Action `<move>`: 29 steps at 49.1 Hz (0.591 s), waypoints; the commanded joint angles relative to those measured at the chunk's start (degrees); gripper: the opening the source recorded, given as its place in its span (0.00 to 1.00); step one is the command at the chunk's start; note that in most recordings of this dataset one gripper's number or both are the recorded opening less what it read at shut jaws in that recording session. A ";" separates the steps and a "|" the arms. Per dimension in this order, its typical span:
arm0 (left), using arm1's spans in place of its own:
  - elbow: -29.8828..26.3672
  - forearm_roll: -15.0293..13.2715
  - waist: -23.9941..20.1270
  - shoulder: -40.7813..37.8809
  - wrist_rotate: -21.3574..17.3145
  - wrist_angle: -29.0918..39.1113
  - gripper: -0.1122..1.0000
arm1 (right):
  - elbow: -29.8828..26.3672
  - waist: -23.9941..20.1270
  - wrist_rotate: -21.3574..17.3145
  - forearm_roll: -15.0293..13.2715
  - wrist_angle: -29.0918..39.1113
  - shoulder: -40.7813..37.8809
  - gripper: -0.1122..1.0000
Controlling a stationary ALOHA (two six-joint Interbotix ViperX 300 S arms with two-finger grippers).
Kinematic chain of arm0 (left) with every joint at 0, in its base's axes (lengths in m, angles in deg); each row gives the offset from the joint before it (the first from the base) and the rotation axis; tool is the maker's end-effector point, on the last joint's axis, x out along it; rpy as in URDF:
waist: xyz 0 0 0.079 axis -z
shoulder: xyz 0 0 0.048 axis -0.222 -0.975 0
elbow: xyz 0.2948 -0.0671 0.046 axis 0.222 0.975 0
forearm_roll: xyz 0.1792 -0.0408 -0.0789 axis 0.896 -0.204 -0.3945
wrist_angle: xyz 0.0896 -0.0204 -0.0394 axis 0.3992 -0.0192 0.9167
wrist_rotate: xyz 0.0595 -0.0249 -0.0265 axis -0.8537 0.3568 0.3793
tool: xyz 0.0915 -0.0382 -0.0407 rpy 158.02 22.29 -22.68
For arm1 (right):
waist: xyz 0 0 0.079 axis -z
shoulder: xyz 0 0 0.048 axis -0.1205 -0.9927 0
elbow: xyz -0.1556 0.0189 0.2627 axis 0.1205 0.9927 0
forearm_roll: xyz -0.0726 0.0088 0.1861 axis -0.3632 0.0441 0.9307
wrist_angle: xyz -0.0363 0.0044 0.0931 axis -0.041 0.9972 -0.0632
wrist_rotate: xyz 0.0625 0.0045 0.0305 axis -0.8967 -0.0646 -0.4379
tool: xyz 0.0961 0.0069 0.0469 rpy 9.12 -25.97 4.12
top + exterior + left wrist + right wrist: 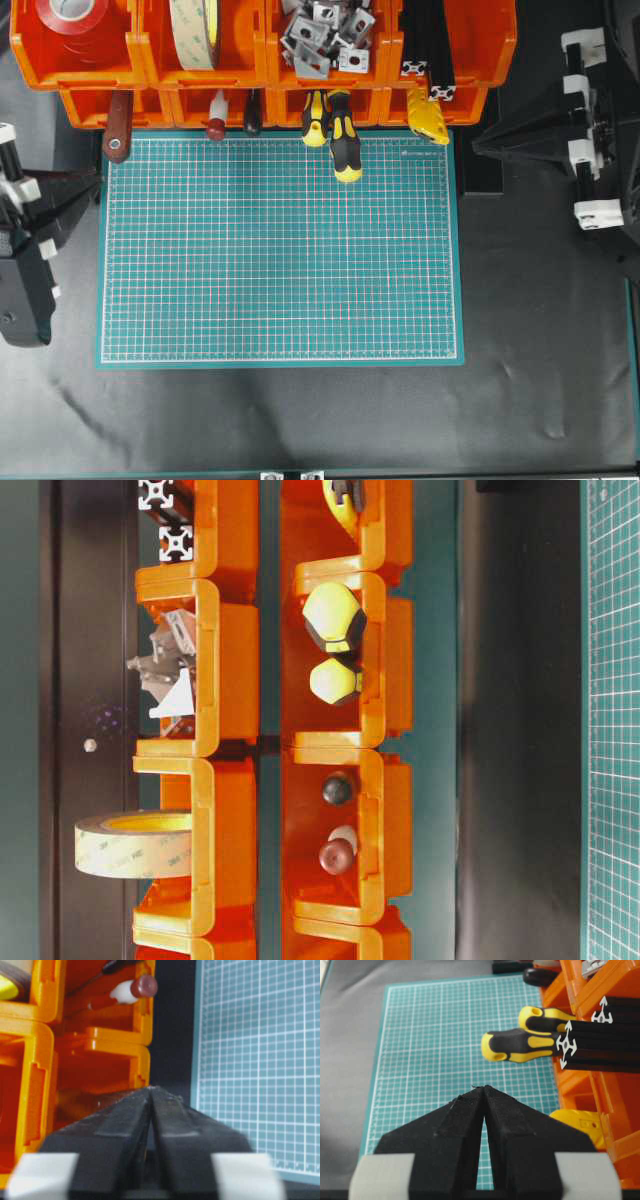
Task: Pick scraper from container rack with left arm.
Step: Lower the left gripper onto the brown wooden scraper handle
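The scraper (pixel 117 128) hangs out of the leftmost lower bin of the orange container rack (pixel 90 70). Its reddish-brown handle, with a hole in the end, reaches the mat's top left corner, and its blade is hidden in the bin. My left gripper (pixel 95 180) sits just left of and below that handle, pointing right along the rack front. In the left wrist view its tips (pixel 151 1089) meet, with the blurred brown scraper handle (pixel 85 1102) just beyond them and nothing held. My right gripper (pixel 483 1087) is shut and empty at the right (pixel 476 147).
A green cutting mat (pixel 280 250) lies below the rack. A dark-red knob tool (pixel 216 128), a black-handled tool (pixel 252 122), two yellow-and-black screwdrivers (pixel 343 150) and a yellow tool (pixel 428 120) stick out of the lower bins. The upper bins hold tape rolls (pixel 195 30) and metal brackets (pixel 325 35).
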 commanded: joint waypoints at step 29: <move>3.87 0.62 -9.67 -3.25 1.49 -7.47 0.92 | -0.62 1.58 0.00 -0.09 -0.44 -0.26 0.09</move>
